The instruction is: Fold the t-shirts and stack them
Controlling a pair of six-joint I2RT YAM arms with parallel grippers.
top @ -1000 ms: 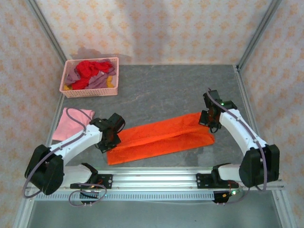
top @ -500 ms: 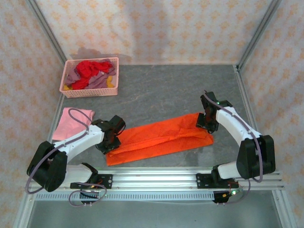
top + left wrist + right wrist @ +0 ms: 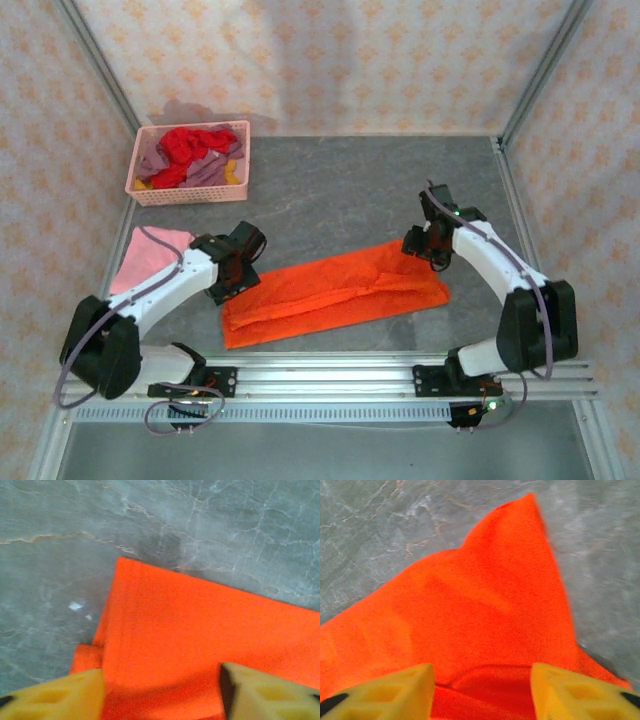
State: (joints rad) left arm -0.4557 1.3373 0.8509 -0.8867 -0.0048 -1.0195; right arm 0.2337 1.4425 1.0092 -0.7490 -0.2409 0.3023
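Note:
A bright orange t-shirt (image 3: 335, 293) lies folded into a long strip across the near middle of the table. My left gripper (image 3: 232, 277) hovers over its left end, open, yellow fingers (image 3: 55, 695) apart above the cloth's corner (image 3: 200, 640). At the strip's right end my right gripper (image 3: 425, 247) is open too, its fingers (image 3: 580, 692) spread over the pointed orange corner (image 3: 495, 605), nothing pinched. A light pink t-shirt (image 3: 150, 258) lies folded at the left edge. Red, mauve and yellow t-shirts (image 3: 190, 155) are heaped in the basket.
The pink lattice basket (image 3: 190, 192) stands at the far left corner. Grey marbled tabletop (image 3: 340, 190) lies bare between the basket and the orange strip. Metal frame posts rise at the back corners, and a rail (image 3: 330, 380) runs along the near edge.
Both grippers have opened and let go of the orange shirt. Each has drawn back toward the far side of its end of the strip, and the cloth has settled flat.

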